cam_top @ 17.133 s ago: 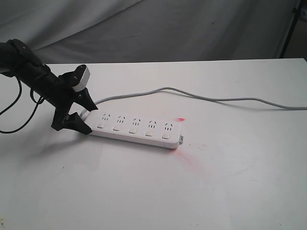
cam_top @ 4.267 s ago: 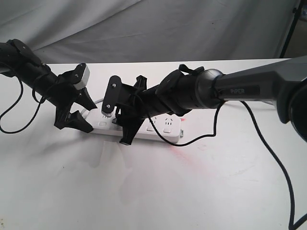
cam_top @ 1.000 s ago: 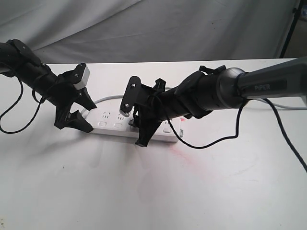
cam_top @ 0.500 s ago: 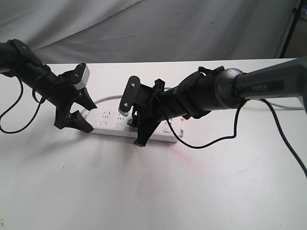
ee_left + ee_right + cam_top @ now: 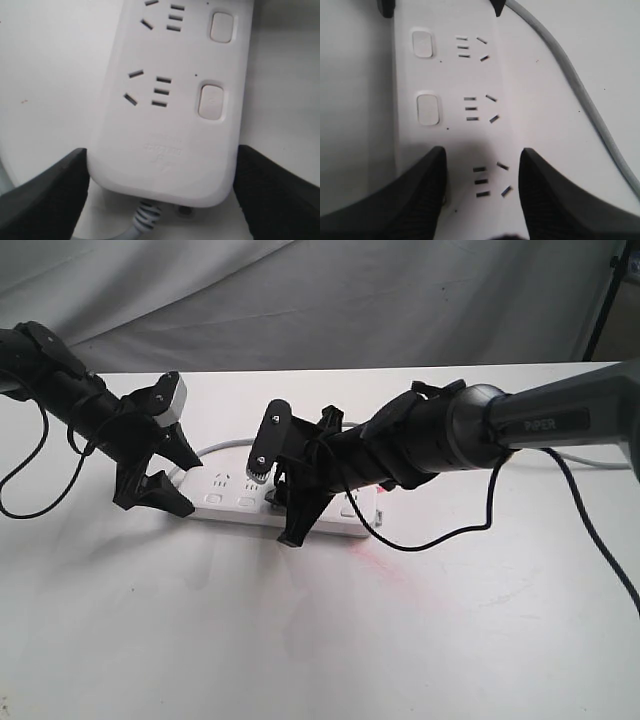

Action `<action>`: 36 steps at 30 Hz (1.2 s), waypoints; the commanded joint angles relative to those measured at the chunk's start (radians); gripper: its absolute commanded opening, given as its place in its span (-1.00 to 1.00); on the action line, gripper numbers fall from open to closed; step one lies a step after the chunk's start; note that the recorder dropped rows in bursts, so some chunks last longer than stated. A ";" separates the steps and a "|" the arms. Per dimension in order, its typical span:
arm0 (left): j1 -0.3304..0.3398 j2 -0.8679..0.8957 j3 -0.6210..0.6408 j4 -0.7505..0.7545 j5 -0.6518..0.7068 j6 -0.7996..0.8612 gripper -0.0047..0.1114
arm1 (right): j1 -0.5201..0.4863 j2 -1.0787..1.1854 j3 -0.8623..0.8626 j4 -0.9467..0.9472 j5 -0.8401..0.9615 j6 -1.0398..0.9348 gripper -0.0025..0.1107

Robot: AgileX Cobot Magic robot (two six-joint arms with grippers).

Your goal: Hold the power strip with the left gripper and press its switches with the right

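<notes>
The white power strip point(image 5: 222, 498) lies flat on the table, its grey cord point(image 5: 225, 445) leaving the left end. My left gripper point(image 5: 184, 485) is part open around that cord end, with black fingers point(image 5: 45, 195) pressed against both long sides of the power strip point(image 5: 170, 125). My right gripper point(image 5: 283, 517) stands open over the middle of the power strip point(image 5: 465, 100). One finger point(image 5: 420, 200) rests at the switch row and hides the third switch. The other finger sits past the third socket. Two switches point(image 5: 428, 109) show uncovered ahead of it, and the left wrist view shows the two switches point(image 5: 210, 101) nearest the cord.
The right arm's thin black cable point(image 5: 450, 537) loops onto the table beside the strip's right end. A faint red glow point(image 5: 375, 562) marks the table in front of that end. The grey cord point(image 5: 580, 90) runs along the far side. Grey cloth hangs behind the table's back edge.
The right gripper has come into view and moved down over the strip. The left gripper has barely moved, but the strip has turned a little, its right end toward the back.
</notes>
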 commanded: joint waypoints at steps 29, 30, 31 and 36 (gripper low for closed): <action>-0.006 0.001 -0.004 -0.007 -0.018 -0.005 0.27 | -0.054 -0.126 0.142 0.032 0.003 -0.013 -0.18; -0.006 0.001 -0.004 -0.007 -0.018 -0.005 0.27 | -0.054 -0.126 0.142 0.032 0.003 -0.013 -0.18; -0.006 0.001 -0.004 -0.007 -0.018 -0.005 0.27 | -0.054 -0.126 0.142 0.032 0.003 -0.013 -0.18; -0.006 0.001 -0.004 -0.007 -0.018 -0.005 0.27 | -0.054 -0.126 0.142 0.032 -0.013 -0.013 -0.18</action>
